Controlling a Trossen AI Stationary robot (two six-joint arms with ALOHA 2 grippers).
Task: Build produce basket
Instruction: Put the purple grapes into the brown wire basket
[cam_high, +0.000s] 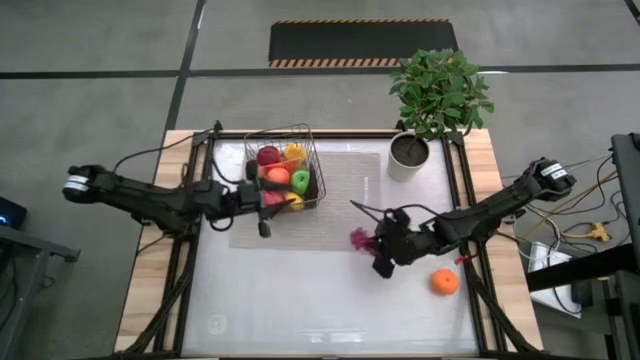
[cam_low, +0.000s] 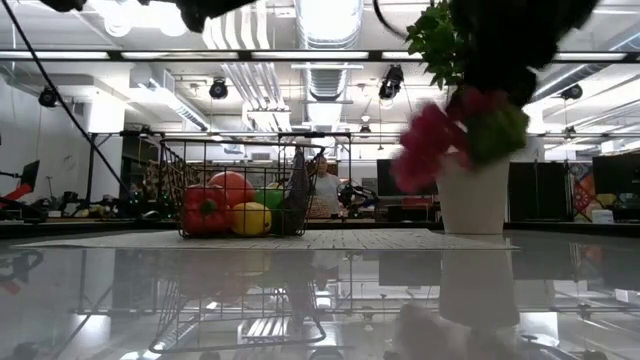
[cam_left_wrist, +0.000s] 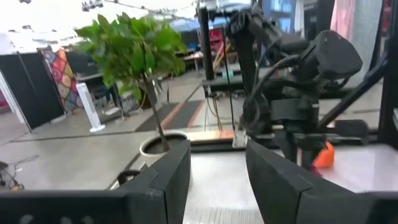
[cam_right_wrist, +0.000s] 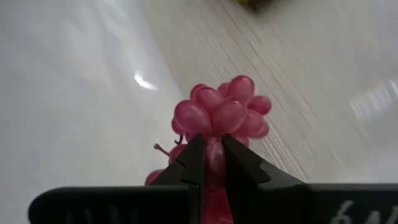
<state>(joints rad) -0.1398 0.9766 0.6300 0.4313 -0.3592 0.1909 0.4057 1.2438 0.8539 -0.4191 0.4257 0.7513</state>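
Observation:
The wire basket (cam_high: 283, 172) stands on a pale mat at the table's far left; it also shows in the low view (cam_low: 235, 190). It holds several produce pieces, among them a red pepper (cam_low: 203, 210), a yellow lemon (cam_low: 250, 218) and a green apple (cam_high: 300, 181). My right gripper (cam_high: 383, 248) is at mid-table, shut on a bunch of pink-purple grapes (cam_right_wrist: 217, 115). An orange (cam_high: 445, 282) lies on the table near the right edge. My left gripper (cam_left_wrist: 217, 177) stands open and level beside the basket's near side, nothing between its fingers. My right gripper pinches the grape bunch between its two fingers at the bunch's near end (cam_right_wrist: 213, 154). The fingers slant down toward the table. The rest of the bunch sticks out beyond the fingertips. In the low view the grapes (cam_low: 430, 145) hang well clear of the table.
A potted green plant in a white pot (cam_high: 408, 155) stands at the table's far right. The mat (cam_high: 340, 200) covers the far middle. Black rails run along the table's left and right sides. The near half of the tabletop is glossy white.

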